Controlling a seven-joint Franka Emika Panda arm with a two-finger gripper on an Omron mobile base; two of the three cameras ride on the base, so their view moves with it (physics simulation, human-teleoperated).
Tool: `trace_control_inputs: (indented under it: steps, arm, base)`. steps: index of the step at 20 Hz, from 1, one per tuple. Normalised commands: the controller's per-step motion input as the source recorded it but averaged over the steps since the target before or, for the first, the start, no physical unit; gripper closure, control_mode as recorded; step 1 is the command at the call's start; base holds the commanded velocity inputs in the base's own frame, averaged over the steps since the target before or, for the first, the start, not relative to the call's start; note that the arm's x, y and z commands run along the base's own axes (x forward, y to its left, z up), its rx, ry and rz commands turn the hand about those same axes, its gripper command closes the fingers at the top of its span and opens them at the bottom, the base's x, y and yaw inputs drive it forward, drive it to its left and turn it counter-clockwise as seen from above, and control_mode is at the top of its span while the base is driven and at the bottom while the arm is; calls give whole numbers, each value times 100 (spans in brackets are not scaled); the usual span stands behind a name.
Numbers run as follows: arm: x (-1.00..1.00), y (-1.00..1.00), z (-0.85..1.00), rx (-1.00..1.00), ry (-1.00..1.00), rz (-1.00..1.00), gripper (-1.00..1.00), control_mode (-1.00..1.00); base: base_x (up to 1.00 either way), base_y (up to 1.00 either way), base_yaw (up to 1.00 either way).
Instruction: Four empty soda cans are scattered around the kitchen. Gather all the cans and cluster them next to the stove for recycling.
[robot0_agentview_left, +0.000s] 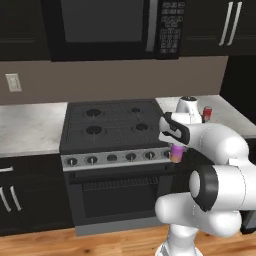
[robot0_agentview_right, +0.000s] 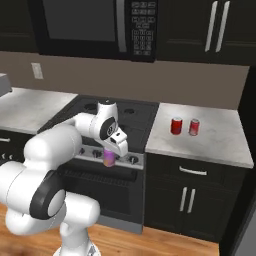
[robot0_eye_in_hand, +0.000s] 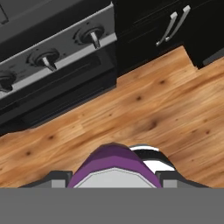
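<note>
Can: purple-pink soda can (robot0_agentview_right: 109, 159), orange-yellow base, upright.
Gripper: gripper (robot0_agentview_right: 112, 153) clamped on it.
Room: hanging off the stove (robot0_agentview_right: 131, 116) front edge, above open wood floor (robot0_eye_in_hand: 144, 109).

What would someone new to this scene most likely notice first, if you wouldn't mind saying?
Probably the white arm's gripper holding a purple-pink can in the air in front of the stove's knob row. Next, two red cans standing side by side on the pale counter right of the stove, below the dark cabinets.

purple can (robot0_eye_in_hand: 114, 168): base cut off | claw (robot0_agentview_right: 110, 156) fingertips: hidden
</note>
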Motion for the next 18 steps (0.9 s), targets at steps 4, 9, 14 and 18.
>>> trace_control_inputs:
  steps: [4, 9, 14, 18]
  arm:
    - [0, 0, 0, 0, 0, 0, 100, 100]
    - [0, 0, 0, 0, 0, 0, 100, 100]
    - [0, 0, 0, 0, 0, 0, 100, 100]
    - [0, 0, 0, 0, 0, 0, 100, 100]
  base:
    - [40, -52, 0]
    - [49, -47, 1]
    - [45, -49, 0]
    - [42, -48, 1]
